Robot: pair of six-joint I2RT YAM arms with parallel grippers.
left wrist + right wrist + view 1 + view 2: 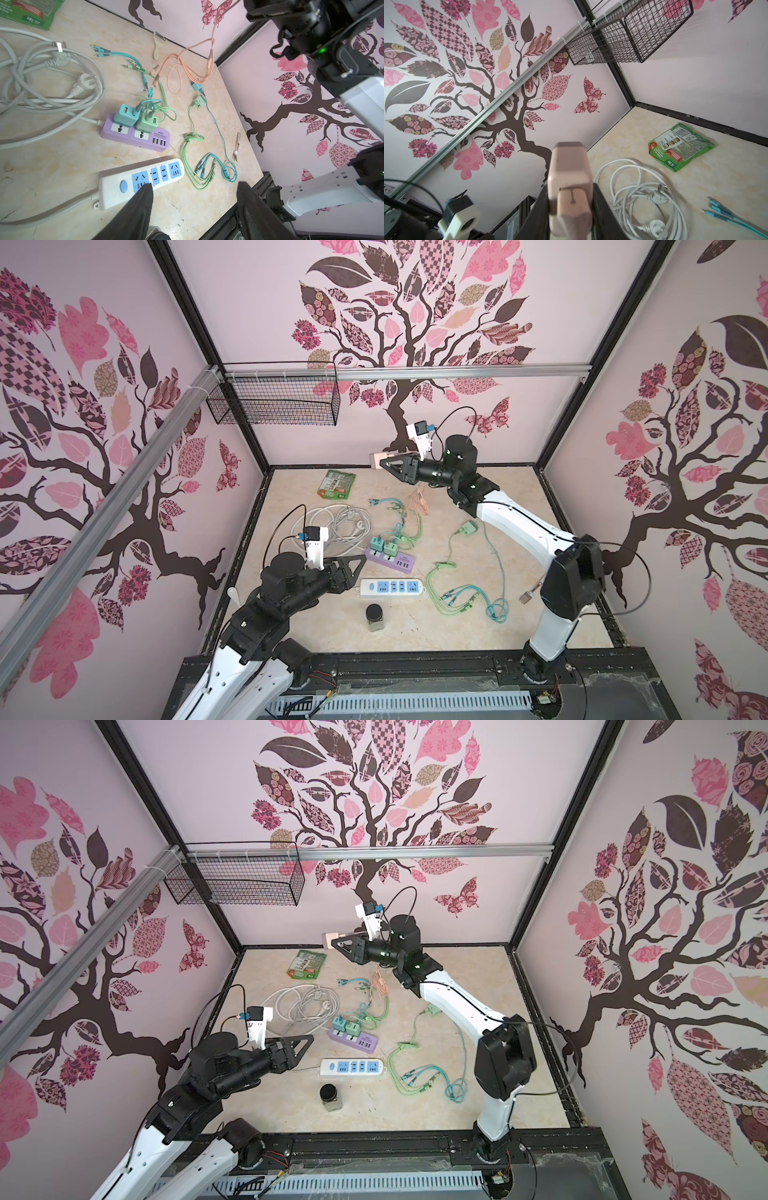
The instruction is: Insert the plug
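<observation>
My right gripper (pixel 384 463) (pixel 336 942) (pixel 570 187) is shut on a pale pink plug (pixel 377 460) (pixel 330 939) (pixel 570 166), held high above the table's back edge. The plug's pink cable (pixel 419 499) (pixel 187 70) trails down to the table. A white power strip (pixel 392 587) (pixel 352 1067) (pixel 112 187) with blue sockets lies near the front. Behind it, a purple power strip (pixel 390 561) (pixel 353 1040) (pixel 124 135) carries a teal and a green charger. My left gripper (pixel 361 568) (pixel 305 1048) (pixel 194 184) hovers open and empty just left of the white strip's switch end.
A coiled white cable (pixel 340 522) lies left of the purple strip, a green packet (pixel 337 484) at the back. Green and teal cables (pixel 457 593) sprawl on the right beside a fork (pixel 530 593). A black-lidded jar (pixel 375 617) stands near the front. A wire basket (pixel 282 402) hangs at the back left.
</observation>
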